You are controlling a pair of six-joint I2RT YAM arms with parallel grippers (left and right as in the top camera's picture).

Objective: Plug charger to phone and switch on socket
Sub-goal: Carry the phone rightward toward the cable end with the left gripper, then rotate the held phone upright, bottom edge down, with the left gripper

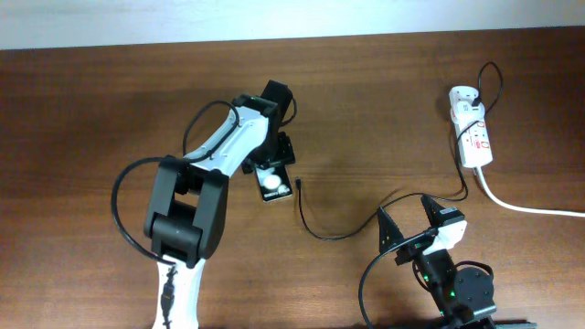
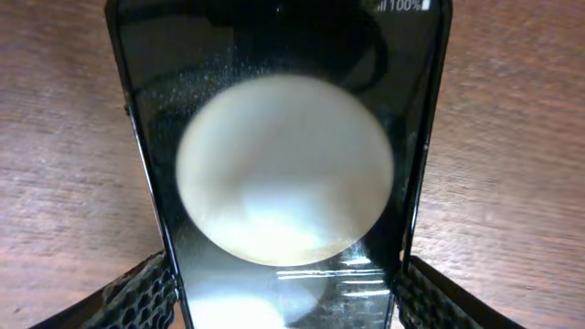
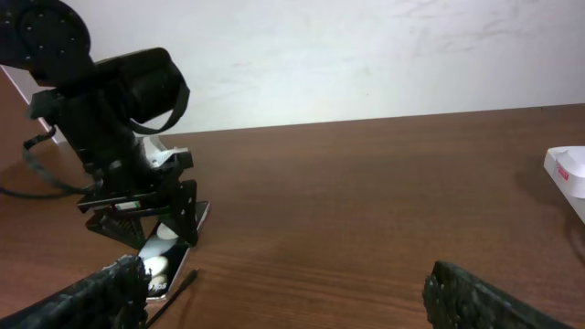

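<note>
The phone (image 2: 285, 164) sits pinched between the left jaws; right jaws wide open.

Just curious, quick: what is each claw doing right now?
Left gripper: closed on the phone.
Right gripper: open, holding nothing.

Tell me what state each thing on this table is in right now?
phone: lying flat, held at both sides.
charger: not plugged in, tip lying beside the phone.
socket: adapter plugged in; switch position unclear.
left hand: shut on the phone.
right hand: open, empty.
</note>
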